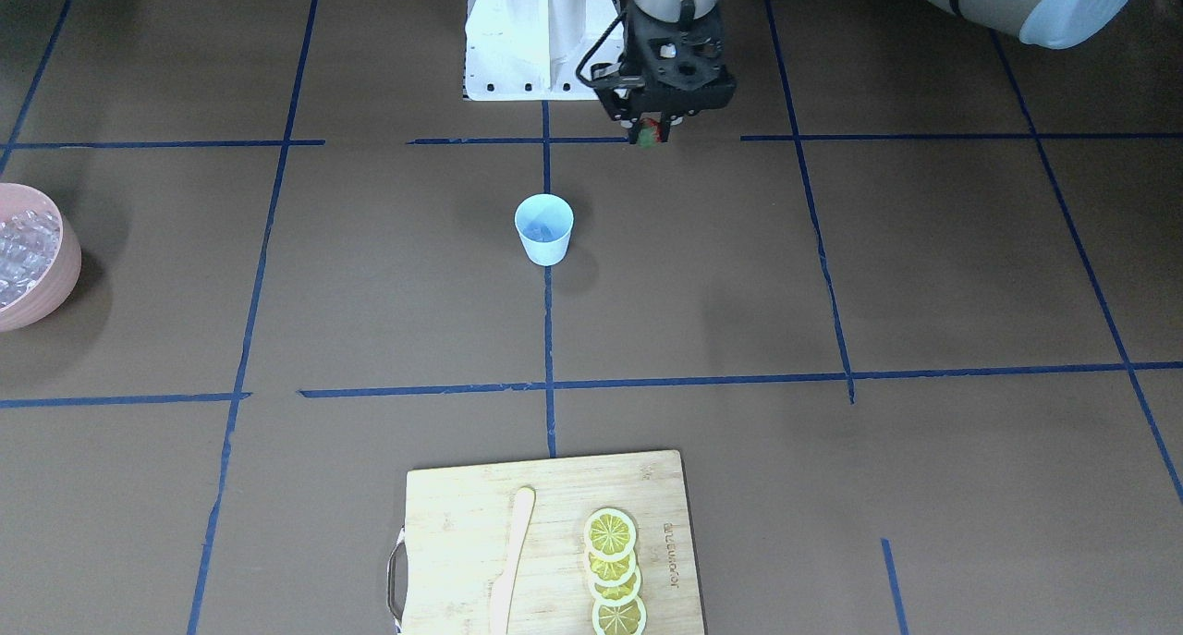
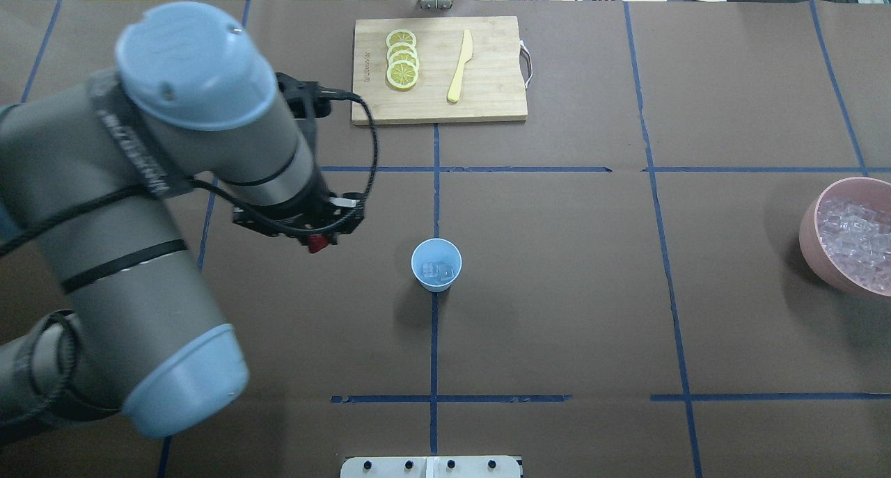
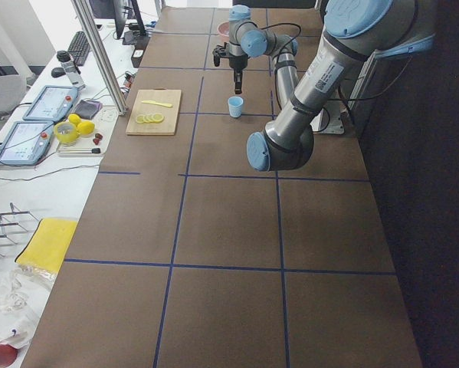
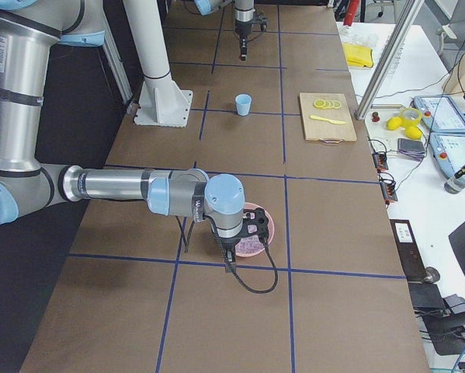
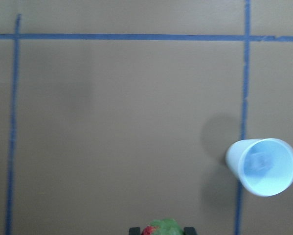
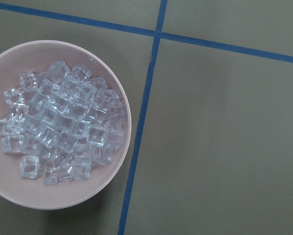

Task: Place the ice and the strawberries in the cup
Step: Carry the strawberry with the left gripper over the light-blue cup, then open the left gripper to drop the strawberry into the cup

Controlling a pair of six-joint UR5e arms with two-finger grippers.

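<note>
While the front camera looks steeply down, the left gripper (image 1: 654, 134) hangs above the table (image 1: 924, 274) close to the robot's base. Its fingers are pinched on the strawberry (image 1: 650, 138), with red and green showing between the tips. The cup (image 1: 544, 230) stands upright on the centre tape line, apart from that gripper. At the picture's edge a pink bowl (image 1: 65, 265) holds ice (image 1: 20, 247). Nearest the camera lies a cutting board (image 1: 462, 506) with lemon slices (image 1: 612, 561) and a knife (image 1: 513, 552).

Over to the overhead: the strawberry sits in the closed fingers, off to the side of the cup and not over its rim. A couple of ice cubes lie inside the cup.

From the table's left end, the gripper hangs just beside the cup and higher than its rim.

From the right end, the right gripper (image 4: 229, 247) hovers over the pink bowl, but I cannot tell how its fingers stand.

On the left wrist camera, green leaves poke up between the fingertips, with the cup off to one side.

On the right wrist camera, the bowl is heaped with ice.
</note>
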